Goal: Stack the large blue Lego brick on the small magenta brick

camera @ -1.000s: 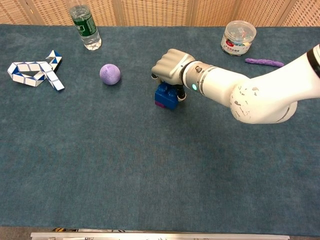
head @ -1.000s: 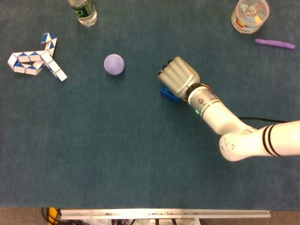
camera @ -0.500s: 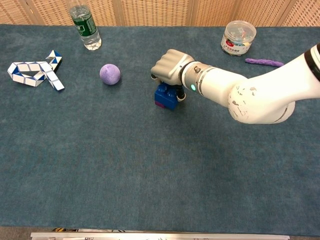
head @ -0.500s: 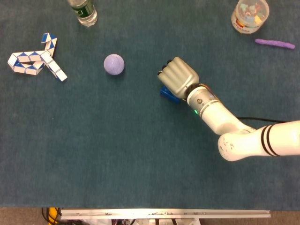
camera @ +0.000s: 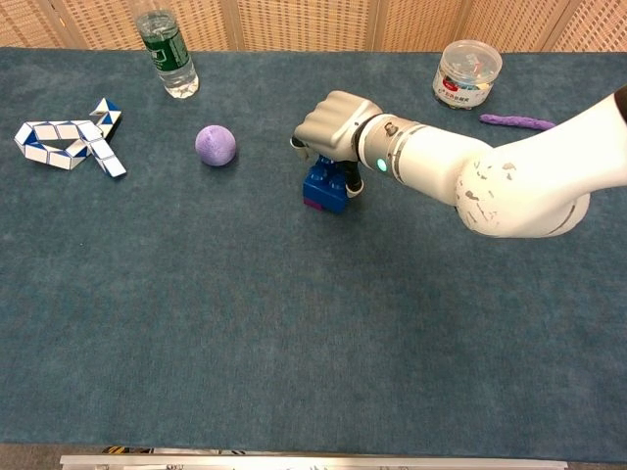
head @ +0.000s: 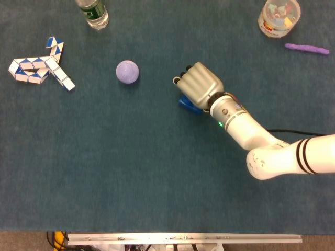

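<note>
The large blue brick (camera: 324, 186) sits on top of the small magenta brick (camera: 314, 205), of which only a thin strip shows under its front edge. My right hand (camera: 333, 121) hovers just above and behind the stack, its fingers (camera: 296, 141) lifted clear of the brick's left side and the thumb still close by its right side. In the head view my right hand (head: 200, 84) covers most of the blue brick (head: 187, 105); the magenta one is hidden there. My left hand is in neither view.
A purple ball (camera: 216, 145) lies left of the stack. Further left is a blue-and-white snake puzzle (camera: 67, 138), with a green-labelled bottle (camera: 166, 55) behind it. At the back right stand a clear tub (camera: 467, 74) and a purple clay stick (camera: 517, 121).
My right hand's fingers have spread outward and risen a little off the blue brick. The brick stack has stayed in place.
</note>
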Robot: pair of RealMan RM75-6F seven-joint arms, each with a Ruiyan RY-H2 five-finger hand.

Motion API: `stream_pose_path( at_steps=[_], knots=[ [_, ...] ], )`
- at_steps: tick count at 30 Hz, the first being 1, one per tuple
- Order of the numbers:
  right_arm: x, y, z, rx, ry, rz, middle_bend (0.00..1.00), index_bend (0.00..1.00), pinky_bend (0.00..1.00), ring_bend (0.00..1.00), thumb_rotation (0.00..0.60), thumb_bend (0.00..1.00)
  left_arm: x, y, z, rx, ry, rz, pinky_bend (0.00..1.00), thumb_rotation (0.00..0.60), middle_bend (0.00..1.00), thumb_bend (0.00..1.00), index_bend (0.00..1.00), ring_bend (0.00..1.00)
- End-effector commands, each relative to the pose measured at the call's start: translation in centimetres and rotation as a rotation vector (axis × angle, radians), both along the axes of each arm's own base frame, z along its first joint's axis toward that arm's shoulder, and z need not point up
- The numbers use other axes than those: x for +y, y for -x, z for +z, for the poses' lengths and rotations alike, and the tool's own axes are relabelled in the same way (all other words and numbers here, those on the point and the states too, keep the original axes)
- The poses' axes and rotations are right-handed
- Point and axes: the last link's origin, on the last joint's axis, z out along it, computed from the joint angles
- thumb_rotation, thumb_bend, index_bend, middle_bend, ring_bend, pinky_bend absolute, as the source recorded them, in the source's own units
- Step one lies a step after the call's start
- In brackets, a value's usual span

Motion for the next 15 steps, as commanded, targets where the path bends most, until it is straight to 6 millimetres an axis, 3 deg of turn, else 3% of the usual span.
stream_pose_path(
  at_steps=[1, 8, 13, 15],
  knots=[
    [0.0, -0.2, 0.4, -0.012, 0.000, 0.001, 0.26, 0.13, 0.43, 0.23, 0.600, 0.00, 0.0, -0.1, 0.0, 0.000, 0.001, -0.001, 0.15, 0.600, 0.20, 0.21, 0.23, 0.19],
    [0.0, -0.7, 2.4, -0.077, 0.024, -0.011, 0.20, 0.05, 0.41, 0.19, 0.600, 0.00, 0.2, -0.3, 0.1, 0.002, 0.000, -0.008, 0.15, 0.600, 0.20, 0.21, 0.23, 0.19],
    [0.0, -0.2, 5.8, -0.148, 0.089, -0.037, 0.22, 0.06, 0.41, 0.19, 0.600, 0.00, 0.4, -0.5, 0.2, 0.002, -0.001, -0.010, 0.15, 0.600, 0.20, 0.21, 0.23, 0.19],
    [0.2, 0.4, 7.4, -0.185, 0.125, -0.053, 0.27, 0.11, 0.42, 0.22, 0.600, 0.03, 0.5, -0.5, 0.2, 0.001, -0.001, -0.010, 0.15, 0.600, 0.20, 0.21, 0.23, 0.19]
  ],
)
